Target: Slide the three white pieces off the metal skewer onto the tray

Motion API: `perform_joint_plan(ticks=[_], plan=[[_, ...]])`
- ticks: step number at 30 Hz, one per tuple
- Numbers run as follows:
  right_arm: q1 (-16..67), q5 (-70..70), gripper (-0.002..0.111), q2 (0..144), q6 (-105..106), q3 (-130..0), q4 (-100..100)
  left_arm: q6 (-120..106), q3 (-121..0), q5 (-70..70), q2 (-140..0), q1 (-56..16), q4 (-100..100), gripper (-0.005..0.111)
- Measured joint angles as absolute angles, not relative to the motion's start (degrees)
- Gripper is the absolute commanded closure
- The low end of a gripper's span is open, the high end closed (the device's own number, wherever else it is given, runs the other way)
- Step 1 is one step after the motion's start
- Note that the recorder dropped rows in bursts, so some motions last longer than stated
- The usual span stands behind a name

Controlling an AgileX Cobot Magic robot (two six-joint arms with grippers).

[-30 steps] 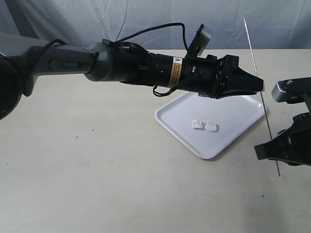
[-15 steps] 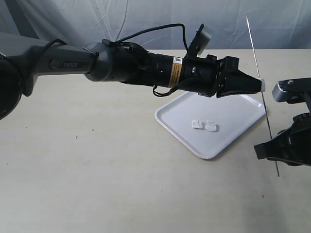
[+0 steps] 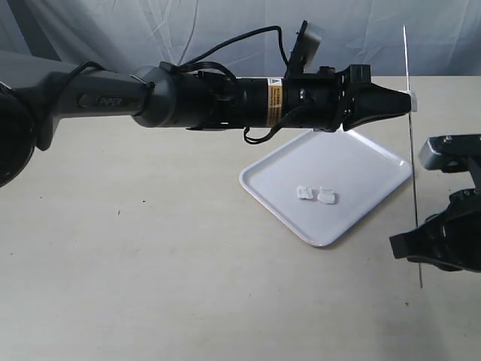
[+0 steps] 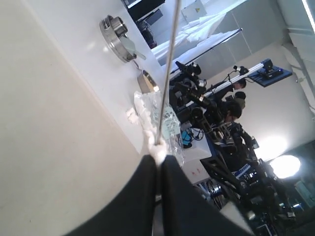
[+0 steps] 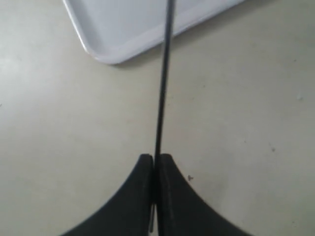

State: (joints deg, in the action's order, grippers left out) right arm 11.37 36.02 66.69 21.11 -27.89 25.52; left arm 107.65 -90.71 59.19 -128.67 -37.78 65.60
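The thin metal skewer (image 3: 412, 150) stands nearly upright at the right, and my right gripper (image 5: 154, 160) is shut on its lower part. The white tray (image 3: 353, 169) lies on the table with two white pieces (image 3: 318, 195) resting on it. My left gripper (image 3: 410, 101) reaches across above the tray and is shut on the third white piece (image 4: 156, 150), which still sits on the skewer (image 4: 169, 64) high up. In the right wrist view the skewer (image 5: 164, 73) runs over a corner of the tray (image 5: 128, 29).
The beige table (image 3: 150, 263) spreads around the tray. A pale cloth backdrop (image 3: 225, 30) hangs behind it. The left arm (image 3: 188, 98) spans the table above the tray's far side.
My left gripper has risen along the skewer, carrying the white piece upward. The skewer has straightened toward upright, its top swinging right.
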Motion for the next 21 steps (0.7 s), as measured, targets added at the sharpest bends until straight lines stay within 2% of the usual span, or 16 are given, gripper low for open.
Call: perform_joint_plan(ticks=[7,12,15,18,21], plan=[[11.4,38.8,0.109,67.0,23.2,-26.2,30.0,103.6,-90.7,57.0,-128.7,-37.0,59.9,0.107],[11.4,40.4,0.109,67.0,24.0,-24.9,30.9,103.4,-90.7,55.7,-128.7,-31.1,60.8,0.107],[11.4,39.4,0.109,67.0,24.2,-24.8,31.6,104.5,-90.7,53.3,-128.6,-27.9,75.0,0.107],[11.4,38.7,0.109,67.0,24.2,-24.8,31.9,108.1,-90.7,47.2,-128.6,-28.8,93.9,0.107],[11.4,38.4,0.109,67.0,24.3,-24.8,32.1,109.9,-90.5,40.4,-128.6,-30.0,99.2,0.107]])
